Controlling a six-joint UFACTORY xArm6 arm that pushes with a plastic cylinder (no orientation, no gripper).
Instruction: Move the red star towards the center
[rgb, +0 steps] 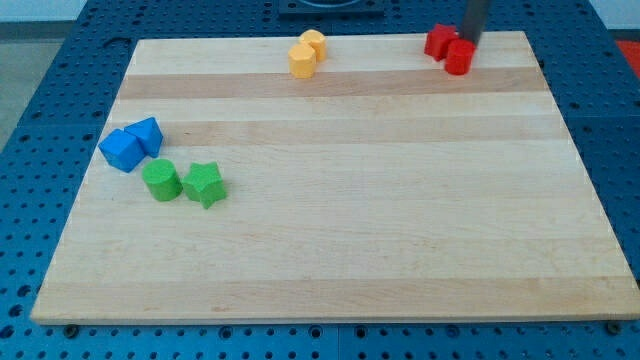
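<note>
Blocks sit in three clusters on the wooden board (330, 250), and you have only one camera view to go through.

At the view's top right, two red pieces touch each other near the board's far edge. The red star (438, 41) is my best guess for the one toward the view's left; the red cylinder (459, 56) stands just in front and to its right. At this size you cannot make out the star's points, so which way it faces is not readable, and it looks about as wide as it is deep, with no long axis to line up on.

My tip (470, 42) comes down at the back of this pair, right against the cylinder's upper edge and just to the right of the star. There is no hand to describe here: the rod ends plain, with nothing to spread, press or pinch. I judge it stands there because the board's centre lies down and to the left, so a push has to start from the far right side. You should expect the cylinder to stay put, since it lies to the right of the star's path.

Elsewhere, two yellow blocks (307, 53) touch at the top middle. At the left, two blue blocks (132, 145) sit together, with a green cylinder (161, 181) and a green star (205, 184) just below them. All are well apart from the star's likely path.
</note>
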